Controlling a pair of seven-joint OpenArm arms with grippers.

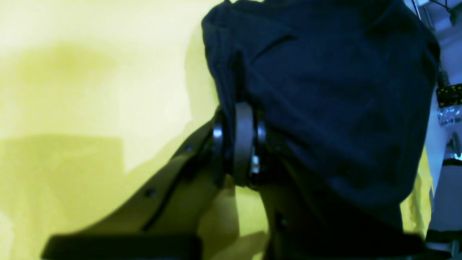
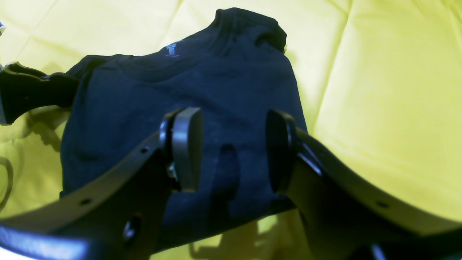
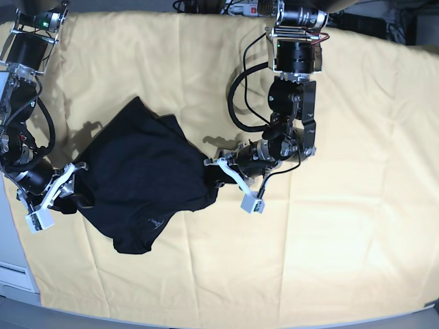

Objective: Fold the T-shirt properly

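T-shirt (image 3: 140, 171): very dark, close to black, soft cloth, bunched into a compact, uneven shape with several edges folded over. It lies on the yellow cloth (image 3: 350, 226) that covers the tabletop, between the two arms in the base view and toward that view's left side. A small pale logo mark (image 2: 171, 49) shows near one edge of the fabric, close to a curved fold. In the base view a narrower lobe of the garment points toward the bottom of the picture; another corner points toward the top.

Left gripper (image 1: 236, 144): closed on the T-shirt, pinching a fold at its edge. In the left wrist view the cloth runs between the fingertips, with the bulk of the fabric to the right of them and a small flap below.

Right gripper (image 2: 234, 151): open, fingers well apart, at the opposite side of the T-shirt from the left one. Dark cloth fills much of the gap between the fingers in the right wrist view; contact with the fabric cannot be told.

Surroundings: the yellow cloth has creases, visible beside the garment in the right wrist view. A dark cable (image 3: 232, 103) loops beside the left arm (image 3: 293, 103).
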